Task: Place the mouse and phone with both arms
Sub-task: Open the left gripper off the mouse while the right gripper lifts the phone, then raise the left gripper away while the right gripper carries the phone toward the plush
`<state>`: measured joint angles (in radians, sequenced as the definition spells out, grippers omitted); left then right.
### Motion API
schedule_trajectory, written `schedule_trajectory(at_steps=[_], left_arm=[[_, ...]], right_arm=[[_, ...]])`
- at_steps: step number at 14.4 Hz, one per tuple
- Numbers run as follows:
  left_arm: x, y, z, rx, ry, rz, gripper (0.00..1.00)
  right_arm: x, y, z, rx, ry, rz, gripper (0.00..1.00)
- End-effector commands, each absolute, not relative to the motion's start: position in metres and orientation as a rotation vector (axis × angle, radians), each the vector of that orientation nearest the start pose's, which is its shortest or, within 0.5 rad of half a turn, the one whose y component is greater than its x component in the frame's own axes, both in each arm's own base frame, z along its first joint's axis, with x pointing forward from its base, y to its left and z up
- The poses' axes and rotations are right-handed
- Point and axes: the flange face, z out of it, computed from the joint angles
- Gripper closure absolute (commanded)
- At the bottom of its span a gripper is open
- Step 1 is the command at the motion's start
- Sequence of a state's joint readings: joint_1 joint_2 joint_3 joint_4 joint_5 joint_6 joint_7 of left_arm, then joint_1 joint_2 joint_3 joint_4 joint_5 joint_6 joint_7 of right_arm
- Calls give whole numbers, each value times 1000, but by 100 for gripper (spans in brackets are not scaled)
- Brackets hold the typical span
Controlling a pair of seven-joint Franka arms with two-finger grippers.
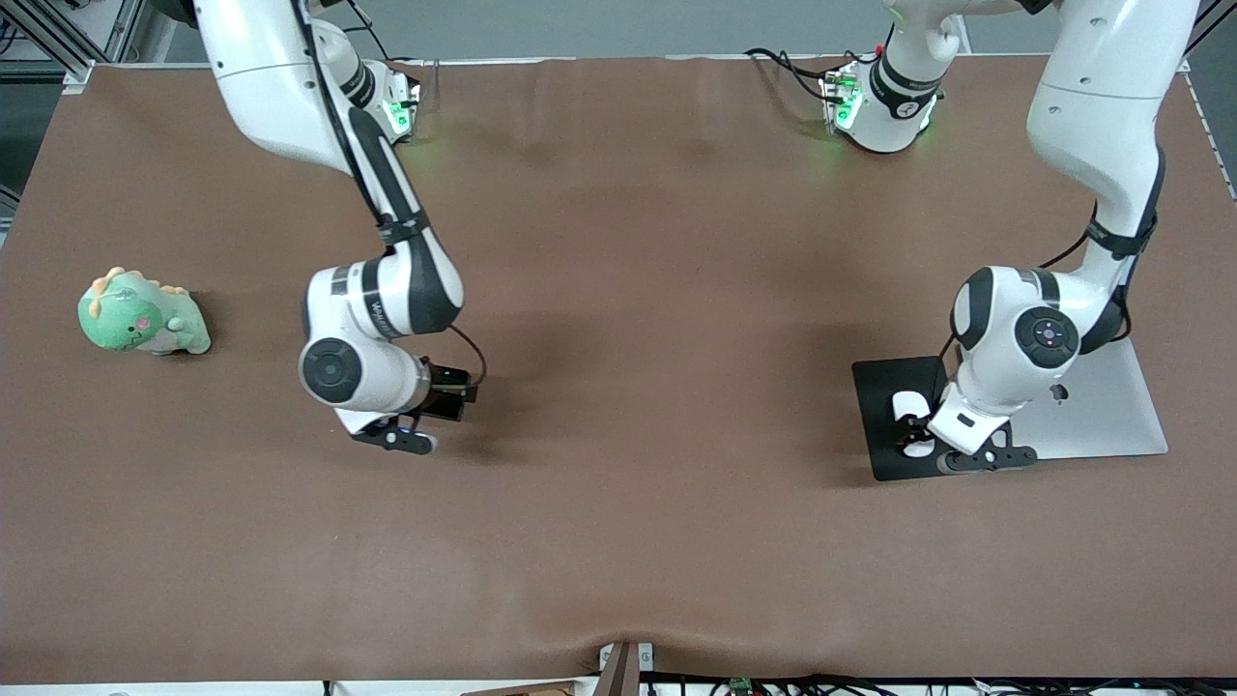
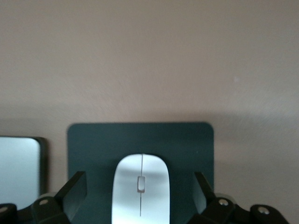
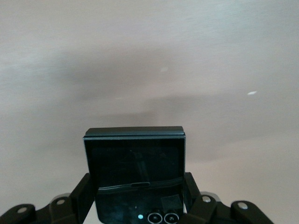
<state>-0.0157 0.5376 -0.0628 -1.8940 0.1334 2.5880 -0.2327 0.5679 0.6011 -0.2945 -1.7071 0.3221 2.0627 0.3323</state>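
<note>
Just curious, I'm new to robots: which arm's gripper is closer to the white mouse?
The left. The left gripper is above the mouse on the mouse pad, fingers open. The right gripper holds the phone far off, toward the right arm's end.

Brown cloth-covered table, grey floor along its edge, soft even light

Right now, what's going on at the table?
The left gripper has its jaws open above the mouse, which lies on the mouse pad beside a silver laptop. The right gripper is shut on the phone, holding it over the bare brown table. A green plush toy lies at the right arm's end.
</note>
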Motion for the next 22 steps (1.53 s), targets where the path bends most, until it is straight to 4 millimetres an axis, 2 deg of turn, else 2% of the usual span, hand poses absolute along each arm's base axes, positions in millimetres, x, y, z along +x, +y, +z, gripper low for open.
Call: schedule_trajectory(at_steps=[1, 5, 8, 10, 13, 17, 19, 22], left_arm=[[666, -46, 289, -3077, -91, -199, 0], [679, -40, 357, -3055, -89, -165, 0], [682, -36, 406, -3054, -105, -126, 0], [681, -24, 435, -3047, -134, -157, 0], [667, -20, 480, -3041, -153, -176, 0], [643, -16, 523, -3029, -140, -136, 0], [628, -19, 549, -3025, -136, -100, 0], [603, -20, 588, -3066, -70, -94, 0]], right_arm=[[605, 169, 245, -3101, 279, 361, 100], [602, 111, 245, -3120, 210, 351, 100], [597, 76, 242, -3130, 196, 339, 100], [592, 51, 236, -3141, 171, 329, 100], [582, 3, 225, -3146, 75, 316, 100], [572, -55, 218, -3116, 34, 343, 100], [565, -75, 216, -3104, 24, 355, 100], [549, -91, 202, -3099, 59, 372, 100]])
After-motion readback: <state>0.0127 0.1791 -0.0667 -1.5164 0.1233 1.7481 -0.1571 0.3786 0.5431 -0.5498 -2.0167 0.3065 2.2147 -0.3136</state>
